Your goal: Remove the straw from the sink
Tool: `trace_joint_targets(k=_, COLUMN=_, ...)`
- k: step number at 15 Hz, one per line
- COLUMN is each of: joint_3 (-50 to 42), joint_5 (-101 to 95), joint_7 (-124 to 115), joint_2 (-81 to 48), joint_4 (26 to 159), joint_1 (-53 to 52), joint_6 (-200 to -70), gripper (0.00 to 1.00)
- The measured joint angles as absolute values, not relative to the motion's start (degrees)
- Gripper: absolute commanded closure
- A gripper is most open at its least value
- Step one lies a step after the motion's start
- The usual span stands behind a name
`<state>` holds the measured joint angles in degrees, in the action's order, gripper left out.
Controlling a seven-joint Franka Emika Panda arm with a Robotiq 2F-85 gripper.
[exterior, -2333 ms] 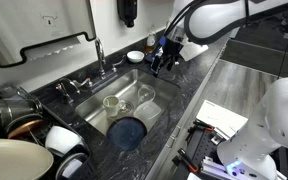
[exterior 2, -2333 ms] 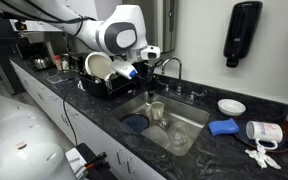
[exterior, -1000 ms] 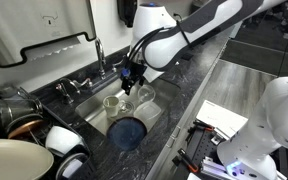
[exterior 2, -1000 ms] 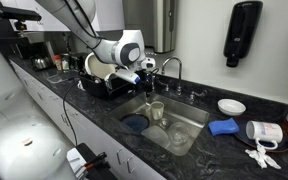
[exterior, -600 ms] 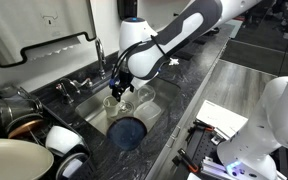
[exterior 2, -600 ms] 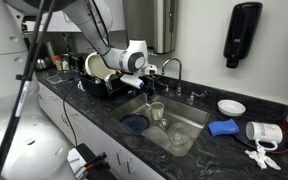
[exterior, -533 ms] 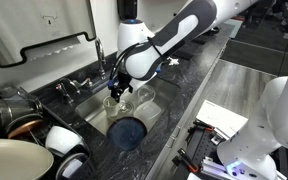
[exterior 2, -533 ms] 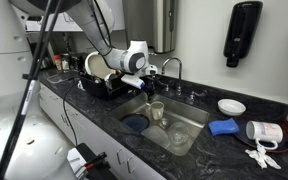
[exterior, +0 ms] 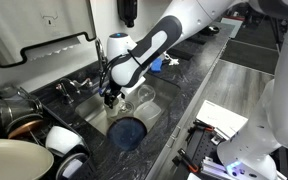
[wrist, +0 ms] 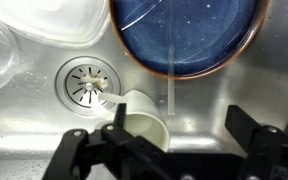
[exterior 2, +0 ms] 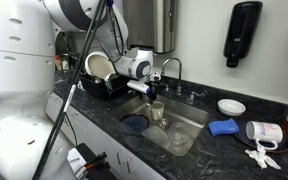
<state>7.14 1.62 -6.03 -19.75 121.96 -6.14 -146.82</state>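
Gripper [wrist: 162,142] jaws wide apart, empty, over sink [wrist: 24,130]. Straw [wrist: 171,85] lies ahead, in line w/ the gap, off blue plate [wrist: 199,35] onto bare steel. White cup [wrist: 144,125] just beside straw; drain [wrist: 89,85] next to cup. Faucet [exterior: 98,52] near arm.

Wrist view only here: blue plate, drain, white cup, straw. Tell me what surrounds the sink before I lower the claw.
Observer: The faucet stands on the wall-side rim of the sink, near the claw.
Operator: Now the counter on each side.
Observer: A dish rack holding plates stands on one side.
Operator: The other side.
Observer: A blue object and a white dish lie there.
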Motion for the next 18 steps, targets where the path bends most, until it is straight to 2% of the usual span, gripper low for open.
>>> trace_joint_targets(k=5, joint_3=7.35, joint_5=1.62, joint_7=-6.12, joint_2=-24.80, joint_4=118.24, joint_1=-7.34, joint_6=-148.02, gripper=0.00)
trace_joint_targets(k=18, joint_3=4.81, joint_5=-0.40, joint_7=-11.58, joint_2=-25.68, joint_4=118.82, joint_1=-9.89, joint_6=-148.66, gripper=0.00)
